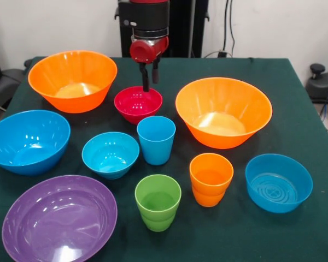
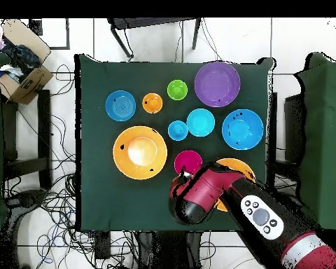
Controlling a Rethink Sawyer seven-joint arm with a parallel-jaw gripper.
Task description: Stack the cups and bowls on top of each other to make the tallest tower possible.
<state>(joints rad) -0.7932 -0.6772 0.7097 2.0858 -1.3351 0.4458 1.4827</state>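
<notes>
Nearest the camera, we are seeing the wide purple bowl point(image 1: 59, 218) sitting at the front edge of the green desk point(image 1: 295, 109), so we are starting our survey there. Going from largest down, we are looking at two large orange bowls, one point(image 1: 72, 80) at the far corner on the purple bowl's side and another point(image 1: 223, 111) across the desk from it. Next we are noting the large blue bowl point(image 1: 27, 141) just behind the purple one, then two smaller blue bowls, one point(image 1: 110, 154) in the middle and one point(image 1: 278, 182) at the opposite front corner. The small red bowl point(image 1: 138, 103) is resting between the two orange ones. Three cups are standing upright and apart: the blue cup point(image 1: 156, 140), the orange cup point(image 1: 210, 178) and the green cup point(image 1: 158, 202).

No tower is standing yet; every piece is lying separate and right way up, so we are judging the task to be at its very first step.

The gripper point(image 1: 149, 75) is hanging directly above the far rim of the red bowl, its jaws parted only narrowly and holding nothing. We are reading this as the approach for a first pick, with the red bowl as the likely target. The next move is calling for a descent that brings one finger inside the rim and one outside, then a firm pinch on the glossy wall before lifting. A large orange bowl would be making the steadiest base.
</notes>
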